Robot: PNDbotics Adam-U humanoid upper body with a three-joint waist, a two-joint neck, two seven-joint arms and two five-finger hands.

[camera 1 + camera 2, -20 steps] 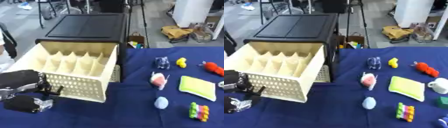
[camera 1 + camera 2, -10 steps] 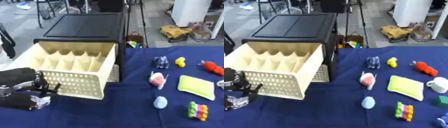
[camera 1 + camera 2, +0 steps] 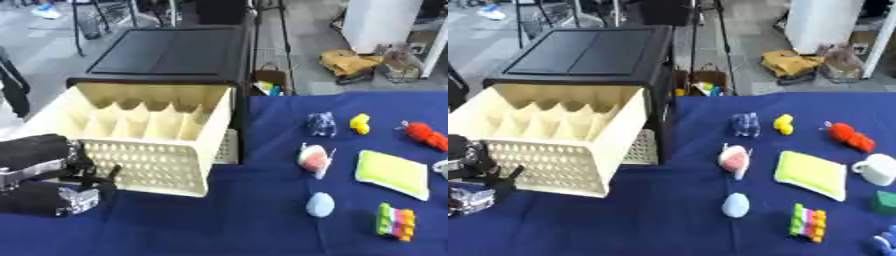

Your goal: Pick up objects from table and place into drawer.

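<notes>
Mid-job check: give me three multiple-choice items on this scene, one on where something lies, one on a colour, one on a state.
1. Where does the light blue egg-shaped object lie?
A. inside the drawer
B. on the blue tablecloth, nearer the camera than the pink and white toy
C. on top of the black cabinet

2. What colour is the flat square sponge-like pad?
A. yellow-green
B. red
C. black

3. What state is the cream plastic drawer with dividers in?
A. pushed shut
B. taken out and lying on the floor
C. pulled open from the black cabinet

Answers:
1 B: it rests on the blue tablecloth just below the pink and white toy.
2 A: its top is plainly yellow-green.
3 C: it juts out of the black cabinet, its compartments showing.
</notes>
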